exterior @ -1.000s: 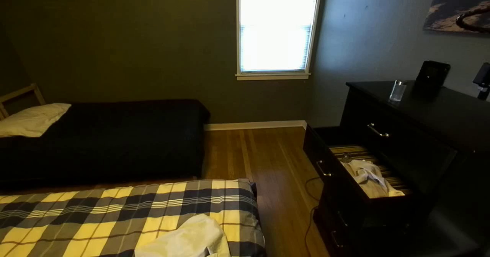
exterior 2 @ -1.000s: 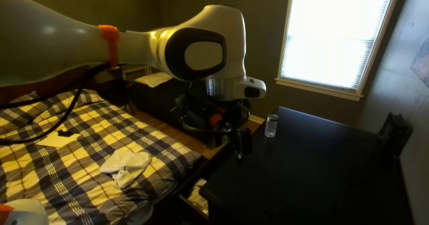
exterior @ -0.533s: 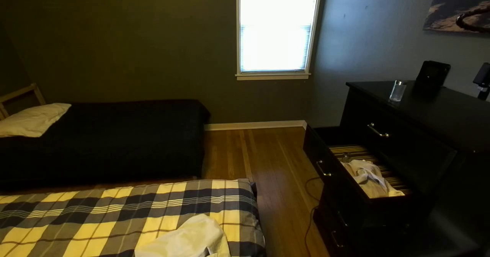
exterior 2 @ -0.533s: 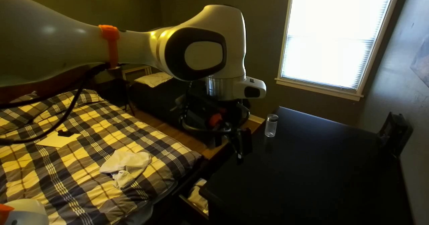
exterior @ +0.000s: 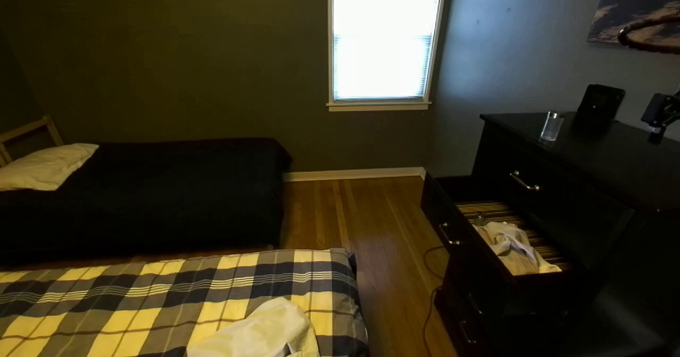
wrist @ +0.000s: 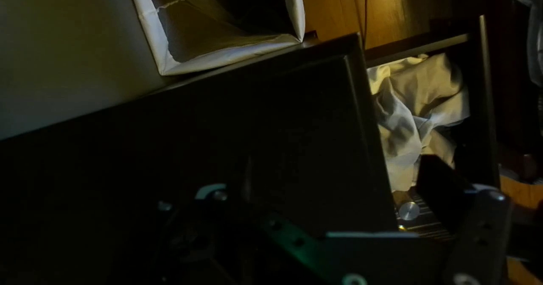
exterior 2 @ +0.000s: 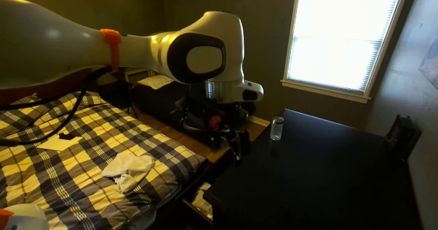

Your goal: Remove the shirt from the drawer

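The claw point(wrist: 331, 187) hangs above the black dresser point(wrist: 305, 119), and from where I'm standing its two fingers point(wrist: 439, 183) are spread well apart. The shirt point(wrist: 407, 115) is a rumpled pale heap lower than the claw, out past the dresser's edge, lying in the pulled-out drawer point(exterior: 436, 203). There's some small round-ended thing point(wrist: 409, 210) in there just beside it, can't make out what. Over on the window point(exterior 2: 342, 35) side of the claw, a clear jar point(exterior 2: 277, 129) stands upright on the dresser, well apart from it. Lower than the claw, another pale cloth point(exterior 2: 128, 168) sits crumpled on a plaid bed point(exterior 2: 164, 165).
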{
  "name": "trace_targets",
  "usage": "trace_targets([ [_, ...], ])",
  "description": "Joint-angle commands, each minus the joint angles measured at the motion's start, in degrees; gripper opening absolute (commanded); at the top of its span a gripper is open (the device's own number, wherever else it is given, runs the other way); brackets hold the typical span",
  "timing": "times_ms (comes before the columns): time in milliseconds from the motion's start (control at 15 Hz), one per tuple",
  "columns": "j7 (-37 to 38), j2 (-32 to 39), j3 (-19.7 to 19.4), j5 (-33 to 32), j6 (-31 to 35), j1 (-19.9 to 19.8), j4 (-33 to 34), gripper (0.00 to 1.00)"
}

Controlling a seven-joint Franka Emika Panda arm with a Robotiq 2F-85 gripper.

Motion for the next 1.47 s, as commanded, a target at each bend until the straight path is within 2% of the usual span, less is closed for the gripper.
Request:
trace_targets([
  [0,8.6,-0.8,4.2,0.8,0.3,2.3,-4.7,1.00],
  [267,25.9,0.5,9.4,3.6,1.2,3.6,-7.1,1.00],
  [333,29.7,0.8,10.2,4.7,3.3,3.9,-8.0,1.00],
  [733,44.1,4.8,12.6,6.8,25.2,4.0,-14.1,1.00],
  [1000,55.2,11.4,13.6,3.3,33.3,3.7,-16.0,1.00],
  [1200,62.9,16.6,13.3,-1.0,36.2,4.3,-16.0,1.00],
  [1400,65.7,21.7,12.0,-3.7,36.8,5.5,-15.1,1.00],
])
